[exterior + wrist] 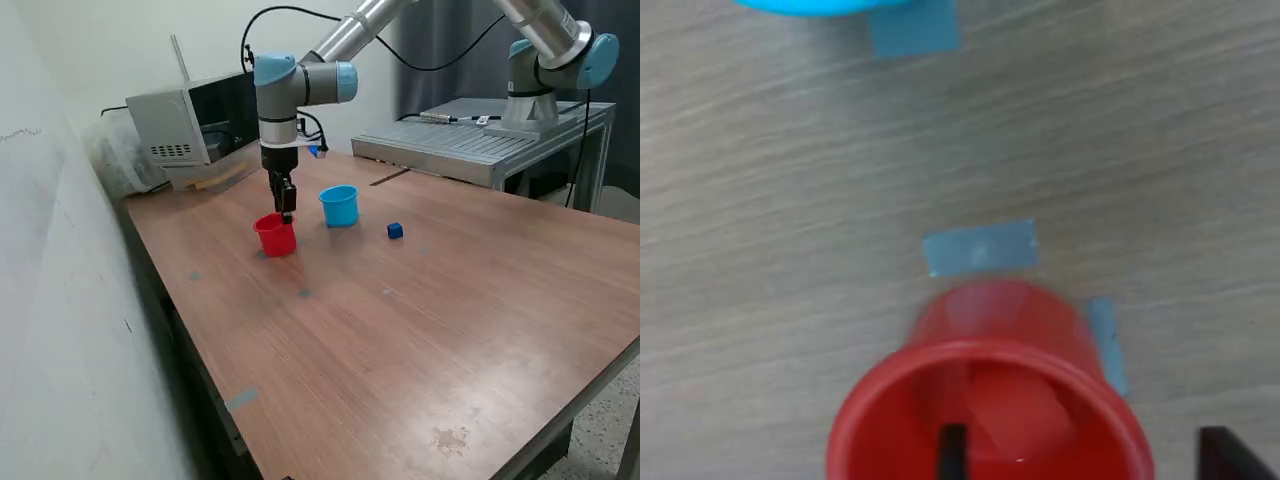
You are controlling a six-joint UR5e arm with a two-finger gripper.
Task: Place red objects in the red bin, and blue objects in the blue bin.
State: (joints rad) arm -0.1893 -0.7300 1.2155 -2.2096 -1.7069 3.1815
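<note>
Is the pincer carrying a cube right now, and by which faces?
Cannot be told. The pincer hangs at the red cup's rim, and its tips are too small to read. The wrist view shows something red inside the cup.

In the wrist view the red cup (990, 400) is cut off by the lower edge, and what lies inside it is a blur of red; the light blue cup (825, 6) shows only as a sliver at the top edge; the gripper (287, 212) fingertips are too small and dark in the exterior view to tell their spacing.
</note>
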